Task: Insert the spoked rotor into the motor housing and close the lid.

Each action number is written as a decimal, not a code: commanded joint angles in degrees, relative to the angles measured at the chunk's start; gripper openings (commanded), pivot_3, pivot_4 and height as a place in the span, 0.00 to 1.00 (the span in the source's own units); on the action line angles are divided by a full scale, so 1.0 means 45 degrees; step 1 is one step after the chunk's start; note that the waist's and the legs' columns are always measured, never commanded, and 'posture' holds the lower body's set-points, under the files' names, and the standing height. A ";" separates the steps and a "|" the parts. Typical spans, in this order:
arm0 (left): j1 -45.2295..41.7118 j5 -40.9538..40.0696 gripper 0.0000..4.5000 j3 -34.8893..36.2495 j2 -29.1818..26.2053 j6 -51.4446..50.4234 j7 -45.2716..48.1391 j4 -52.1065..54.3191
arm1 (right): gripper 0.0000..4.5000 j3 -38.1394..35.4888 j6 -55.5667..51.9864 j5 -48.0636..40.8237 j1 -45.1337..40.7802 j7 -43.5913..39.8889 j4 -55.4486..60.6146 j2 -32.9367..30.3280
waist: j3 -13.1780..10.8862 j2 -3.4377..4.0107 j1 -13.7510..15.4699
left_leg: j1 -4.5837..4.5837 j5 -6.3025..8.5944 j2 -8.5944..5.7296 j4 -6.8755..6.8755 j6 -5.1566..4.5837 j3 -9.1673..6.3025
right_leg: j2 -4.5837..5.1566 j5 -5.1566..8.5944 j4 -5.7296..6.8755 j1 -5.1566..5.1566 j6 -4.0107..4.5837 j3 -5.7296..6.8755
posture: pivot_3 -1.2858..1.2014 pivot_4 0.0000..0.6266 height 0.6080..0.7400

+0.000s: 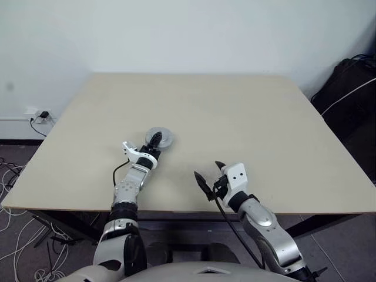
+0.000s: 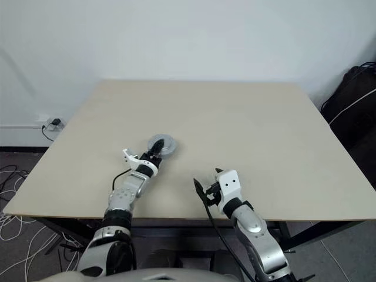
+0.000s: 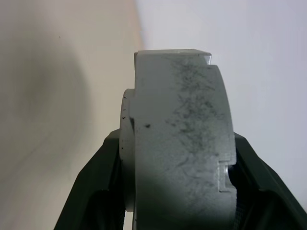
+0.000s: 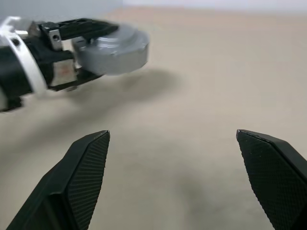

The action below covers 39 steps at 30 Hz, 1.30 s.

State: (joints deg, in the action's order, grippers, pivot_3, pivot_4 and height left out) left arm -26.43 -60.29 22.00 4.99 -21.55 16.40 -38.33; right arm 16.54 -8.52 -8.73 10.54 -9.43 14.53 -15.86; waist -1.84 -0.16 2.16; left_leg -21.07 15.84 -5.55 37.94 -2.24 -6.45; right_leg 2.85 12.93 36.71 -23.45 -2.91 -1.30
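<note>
- Left pincer (image 1: 155,141) clamps a round silver-grey assembly (image 4: 112,49), apparently the motor housing with the lid already on; held out over the bench (image 1: 247,111), near its middle-left, just above the surface.
- Risk: grip sits on the flat faces about to the middle, so the far half of the piece overhangs; a tilt or jolt could let it slip out and drop or roll on the bench.
- Risk: if the lid isn't fully seated, setting it down hard could pop it loose; seating can't be judged from here.
- Right pincer (image 1: 210,173) spread wide, empty, hovering near the bench's front edge, well apart from the piece.
- Look: short metal drum, smooth scuffed side wall, a stepped shoulder and small notch; rotor can't be seen.
</note>
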 commanded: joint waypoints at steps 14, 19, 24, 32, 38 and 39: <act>-0.4759 0.2336 0.47 0.2252 -0.0450 0.2511 -0.0184 -0.6316 | 1.00 -0.0493 0.1537 0.1969 0.0285 0.0565 -0.1331 0.1258 | -0.0009 -0.0013 -0.0130 | -0.0001 -0.0011 0.0018 -0.0002 0.0020 -0.0006 | -0.0072 -0.0004 0.0027 -0.0003 0.0013 -0.0056 | 0.52 0.00 1.00; -0.4761 0.2960 0.55 0.2421 -0.0445 0.2435 -0.0831 -0.6833 | 1.00 -0.0505 0.1466 0.2084 0.0188 0.0445 -0.1448 0.1327 | -0.0008 -0.0014 -0.0132 | 0.0000 -0.0011 0.0016 -0.0001 0.0020 -0.0009 | -0.0073 -0.0010 0.0032 -0.0006 0.0020 -0.0062 | 0.52 0.00 1.00; -0.4258 0.3301 0.90 0.2557 -0.0525 0.2075 -0.0954 -0.6421 | 1.00 -0.0420 0.1154 0.2142 0.0125 0.0162 -0.1491 0.1388 | 0.0006 -0.0009 -0.0151 | 0.0028 -0.0012 0.0017 0.0002 0.0021 -0.0009 | -0.0072 -0.0013 0.0037 0.0009 0.0020 -0.0063 | 0.52 0.00 1.00; -0.1687 0.3763 0.99 0.2007 -0.0492 -0.0241 -0.1744 -0.3381 | 1.00 -0.0389 0.0761 0.2192 0.0072 -0.0128 -0.1576 0.1610 | 0.0175 0.0007 -0.0494 | 0.0112 0.0001 0.0041 -0.0008 0.0010 -0.0005 | -0.0071 -0.0013 0.0049 0.0069 0.0020 -0.0087 | 0.52 0.00 1.00; 0.1955 0.3578 0.99 0.0925 -0.0487 -0.3573 -0.2370 0.1856 | 1.00 -0.0562 0.0425 0.2014 -0.0111 -0.0296 -0.1729 0.1853 | 0.0243 0.0038 -0.0724 | 0.0313 0.0071 0.0060 -0.0063 -0.0004 0.0023 | -0.0076 0.0050 0.0037 0.0244 -0.0018 -0.0166 | 0.52 0.00 1.00; 0.2527 0.3686 0.99 0.0656 -0.0540 -0.3925 -0.2456 0.2695 | 1.00 -0.0607 0.0377 0.1994 -0.0119 -0.0289 -0.1752 0.1890 | 0.0254 0.0047 -0.0747 | 0.0328 0.0090 0.0064 -0.0070 0.0026 0.0030 | -0.0077 0.0057 0.0037 0.0256 -0.0018 -0.0175 | 0.52 0.00 1.00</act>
State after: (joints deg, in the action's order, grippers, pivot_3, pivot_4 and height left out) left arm -18.97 -45.25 26.09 3.18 -34.85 8.64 -28.43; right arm 14.94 -6.87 0.88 11.37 -10.71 5.53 -7.77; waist -0.70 0.05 -1.20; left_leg -19.56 16.28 -5.22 37.62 -2.07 -6.31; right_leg 2.48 13.23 36.88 -22.28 -3.02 -2.12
